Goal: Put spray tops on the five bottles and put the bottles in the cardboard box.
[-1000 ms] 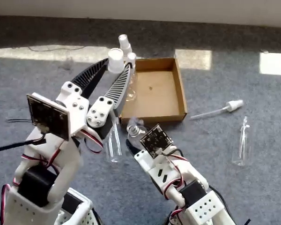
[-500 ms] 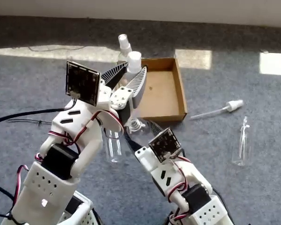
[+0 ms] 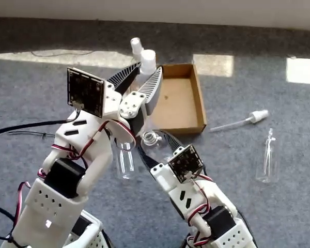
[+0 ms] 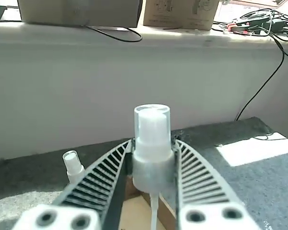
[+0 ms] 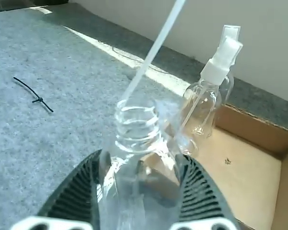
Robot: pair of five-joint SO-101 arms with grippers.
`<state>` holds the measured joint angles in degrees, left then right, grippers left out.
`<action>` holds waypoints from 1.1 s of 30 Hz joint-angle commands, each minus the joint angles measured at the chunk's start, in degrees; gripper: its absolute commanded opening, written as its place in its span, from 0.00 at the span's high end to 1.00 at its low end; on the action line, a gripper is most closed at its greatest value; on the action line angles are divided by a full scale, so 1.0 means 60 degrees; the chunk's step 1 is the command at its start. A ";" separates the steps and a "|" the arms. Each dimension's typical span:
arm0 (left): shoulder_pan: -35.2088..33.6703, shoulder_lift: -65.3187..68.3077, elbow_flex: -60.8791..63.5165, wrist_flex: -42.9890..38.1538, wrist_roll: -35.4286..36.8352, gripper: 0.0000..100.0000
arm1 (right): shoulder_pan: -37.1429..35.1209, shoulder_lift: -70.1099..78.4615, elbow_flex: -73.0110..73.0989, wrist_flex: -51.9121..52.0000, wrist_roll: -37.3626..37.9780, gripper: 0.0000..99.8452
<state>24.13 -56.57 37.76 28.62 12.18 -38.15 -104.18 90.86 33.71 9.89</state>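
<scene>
Clamping spray top (image 4: 152,143), left jaws hover over bottle (image 5: 136,143).

High camera looks down; both wrist cameras (very close) face forward, sharing the cardboard box (image 3: 182,103).

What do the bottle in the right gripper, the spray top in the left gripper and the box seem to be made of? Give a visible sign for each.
The bottle: clear glossy plastic, probably; things behind show through it, but glass cannot be ruled out. The spray top: smooth white plastic by its look, with a translucent cap. The cardboard box: matte brown cardboard, thin walls.
</scene>
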 commanded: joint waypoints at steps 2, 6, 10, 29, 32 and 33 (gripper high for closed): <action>0.0154 -0.0037 -0.0755 -0.0147 0.0088 0.99 | 0.0110 -0.0066 -0.0051 0.0022 -0.0103 1.00; 0.0168 0.0022 -0.0769 -0.0190 0.0088 0.99 | 0.0110 -0.0066 -0.0037 0.0022 -0.0088 1.00; 0.0168 -0.0007 -0.0769 -0.0176 0.0088 0.99 | 0.0110 -0.0066 -0.0037 0.0022 -0.0088 1.00; 0.1531 -0.0051 0.1692 0.0088 0.0073 0.99 | 0.1355 -0.0066 -0.0549 0.0007 -0.1055 1.00; 0.1985 -0.0051 0.1722 0.0659 -0.0542 0.99 | 0.1355 -0.0066 -0.0549 0.0007 -0.1055 1.00; 0.2029 -0.0051 0.1736 0.0835 -0.0850 0.99 | 0.1355 -0.0066 -0.0549 0.0007 -0.1055 1.00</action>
<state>33.19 -56.57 48.40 29.93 11.74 -31.03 -104.18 90.86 33.80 4.18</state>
